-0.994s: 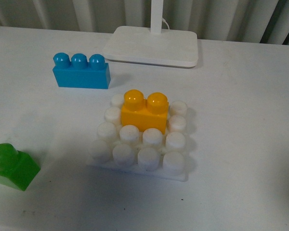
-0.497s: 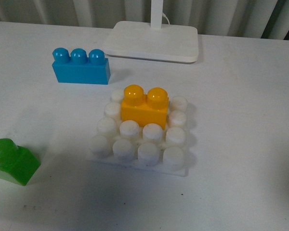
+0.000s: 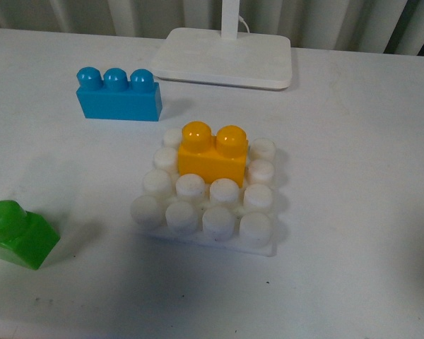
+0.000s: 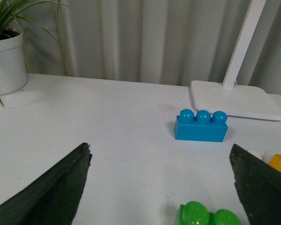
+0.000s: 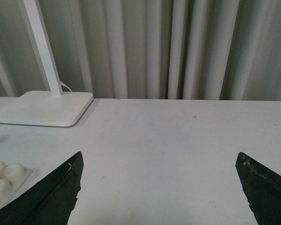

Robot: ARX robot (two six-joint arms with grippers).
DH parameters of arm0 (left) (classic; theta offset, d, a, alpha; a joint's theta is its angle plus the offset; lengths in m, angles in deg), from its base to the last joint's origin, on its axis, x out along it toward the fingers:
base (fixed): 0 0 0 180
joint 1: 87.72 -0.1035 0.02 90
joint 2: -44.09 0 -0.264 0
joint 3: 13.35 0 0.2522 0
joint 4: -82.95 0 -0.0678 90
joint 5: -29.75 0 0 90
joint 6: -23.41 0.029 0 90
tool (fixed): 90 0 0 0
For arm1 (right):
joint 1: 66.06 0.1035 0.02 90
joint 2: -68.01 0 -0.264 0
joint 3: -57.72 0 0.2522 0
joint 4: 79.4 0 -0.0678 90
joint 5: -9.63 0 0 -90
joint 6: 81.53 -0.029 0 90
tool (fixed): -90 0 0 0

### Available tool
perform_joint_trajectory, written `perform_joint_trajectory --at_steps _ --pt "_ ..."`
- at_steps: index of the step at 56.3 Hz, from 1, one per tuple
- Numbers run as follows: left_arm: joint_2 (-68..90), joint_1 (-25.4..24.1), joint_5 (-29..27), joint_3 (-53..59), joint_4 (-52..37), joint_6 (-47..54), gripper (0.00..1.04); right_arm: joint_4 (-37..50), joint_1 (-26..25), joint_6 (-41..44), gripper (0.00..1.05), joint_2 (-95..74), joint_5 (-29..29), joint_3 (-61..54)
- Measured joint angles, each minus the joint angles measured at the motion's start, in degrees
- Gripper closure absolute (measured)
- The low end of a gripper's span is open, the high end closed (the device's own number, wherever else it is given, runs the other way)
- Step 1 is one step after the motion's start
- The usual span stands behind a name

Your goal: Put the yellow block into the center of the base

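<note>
White bench [image 3: 353, 141] fills the front view, carrying the flat white studded plastic base [image 3: 205, 194]. On that base, over its middle studs toward the far edge, sits the yellow-orange two-stud plastic block [image 3: 212, 154]. Beyond the base lie a blue three-stud brick [image 3: 119, 95] and a white lamp stand [image 3: 226, 56]. From the left wrist, the left pincer [image 4: 161, 183] gapes wide, holding nothing. From the right wrist, the right pincer [image 5: 161, 187] likewise spreads wide, empty.

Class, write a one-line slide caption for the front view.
Yellow block seated on the white studded base, toward its far side, with blue brick, green brick and lamp stand around.
</note>
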Motion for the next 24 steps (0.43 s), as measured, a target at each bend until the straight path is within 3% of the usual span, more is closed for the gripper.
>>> perform_joint_trajectory --at_steps 4,24 --pt "0.0 0.0 0.0 0.0 0.0 0.04 0.05 0.0 0.0 0.0 0.09 0.0 0.0 0.0" --pt "0.0 0.0 0.0 0.0 0.0 0.0 0.06 0.0 0.0 0.0 0.09 0.0 0.0 0.0"
